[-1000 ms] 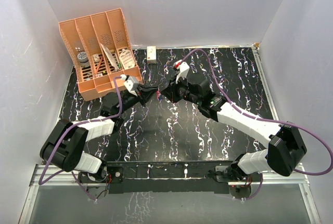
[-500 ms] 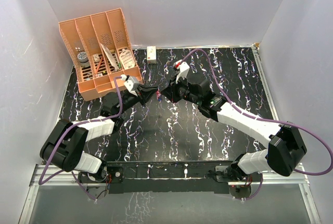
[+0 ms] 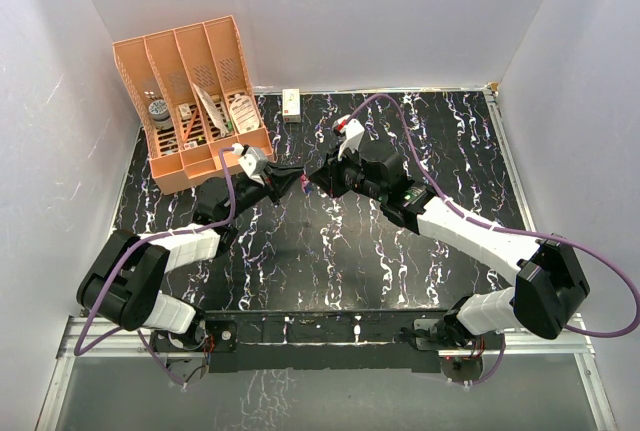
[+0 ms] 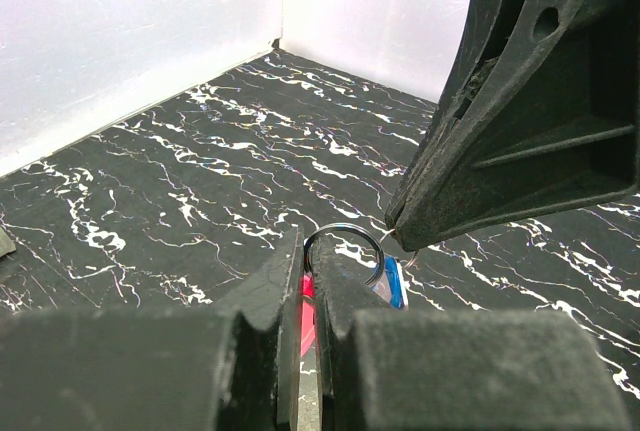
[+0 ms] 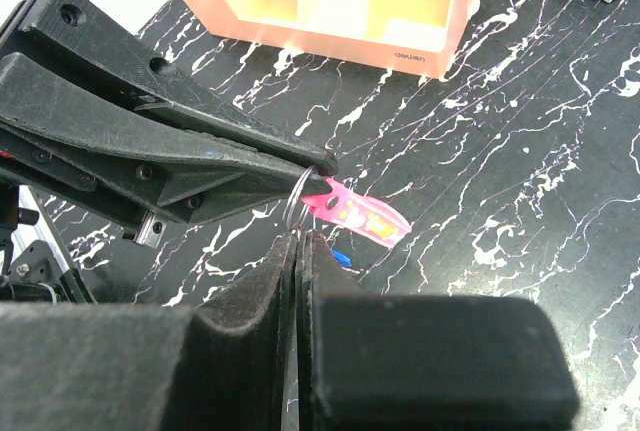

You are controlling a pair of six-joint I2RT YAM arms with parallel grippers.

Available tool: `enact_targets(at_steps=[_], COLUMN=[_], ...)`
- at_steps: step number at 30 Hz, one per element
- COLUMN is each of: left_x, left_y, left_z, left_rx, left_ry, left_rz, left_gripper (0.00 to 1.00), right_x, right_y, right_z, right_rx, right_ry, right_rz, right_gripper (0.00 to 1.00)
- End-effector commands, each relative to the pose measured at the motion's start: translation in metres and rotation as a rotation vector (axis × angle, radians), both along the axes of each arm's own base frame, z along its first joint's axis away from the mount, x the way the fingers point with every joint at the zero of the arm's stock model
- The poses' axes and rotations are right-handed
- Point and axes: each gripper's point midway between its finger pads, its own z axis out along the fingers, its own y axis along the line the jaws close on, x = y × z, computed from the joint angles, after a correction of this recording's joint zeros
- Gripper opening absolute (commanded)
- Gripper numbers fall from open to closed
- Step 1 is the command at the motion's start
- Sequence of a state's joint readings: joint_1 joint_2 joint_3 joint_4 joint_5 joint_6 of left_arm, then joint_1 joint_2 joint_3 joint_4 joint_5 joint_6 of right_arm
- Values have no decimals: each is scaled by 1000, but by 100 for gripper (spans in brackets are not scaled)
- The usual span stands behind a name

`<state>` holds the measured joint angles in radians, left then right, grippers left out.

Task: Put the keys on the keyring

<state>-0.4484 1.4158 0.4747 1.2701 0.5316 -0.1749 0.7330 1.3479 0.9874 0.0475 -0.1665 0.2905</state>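
Observation:
The keyring, a thin metal ring (image 4: 345, 234) with a red-pink tag (image 5: 365, 216), hangs above the black marbled table between both arms. My left gripper (image 4: 308, 251) is shut on it, pinching the ring's near side. A blue-headed key (image 4: 393, 286) hangs on the ring, also seen as the blue key (image 5: 342, 257). My right gripper (image 5: 299, 239) is shut, its tip against the ring (image 5: 297, 201), with a thin pale metal sliver between its pads that looks like the pale key. In the top view the two grippers (image 3: 303, 181) meet tip to tip.
An orange divided organizer (image 3: 195, 91) holding small items stands at the back left. A small white box (image 3: 292, 104) sits by the back wall. White walls close in the table on three sides.

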Motion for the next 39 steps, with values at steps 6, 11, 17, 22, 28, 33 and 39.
enact_targets(at_steps=[6, 11, 17, 22, 28, 33, 39], left_x=[-2, -2, -2, -1, -1, -1, -1], left_y=[0, 0, 0, 0, -2, -3, -3], left_z=[12, 8, 6, 7, 9, 9, 12], left_rx=[-6, 2, 9, 8, -1, -5, -11], left_ry=[-58, -54, -52, -53, -55, -55, -63], left_rz=[-2, -2, -2, -1, -9, -11, -14], left_gripper=[0, 0, 0, 0, 0, 0, 0], right_x=[3, 3, 3, 3, 2, 3, 3], right_y=[5, 4, 4, 3, 4, 5, 7], right_z=[43, 44, 42, 42, 40, 38, 35], right_rx=[78, 79, 78, 79, 78, 77, 76], right_ry=[-86, -86, -86, -85, -77, -74, -62], right_rz=[-2, -7, -7, -9, -6, -5, 4], right_gripper=[0, 0, 0, 0, 0, 0, 0])
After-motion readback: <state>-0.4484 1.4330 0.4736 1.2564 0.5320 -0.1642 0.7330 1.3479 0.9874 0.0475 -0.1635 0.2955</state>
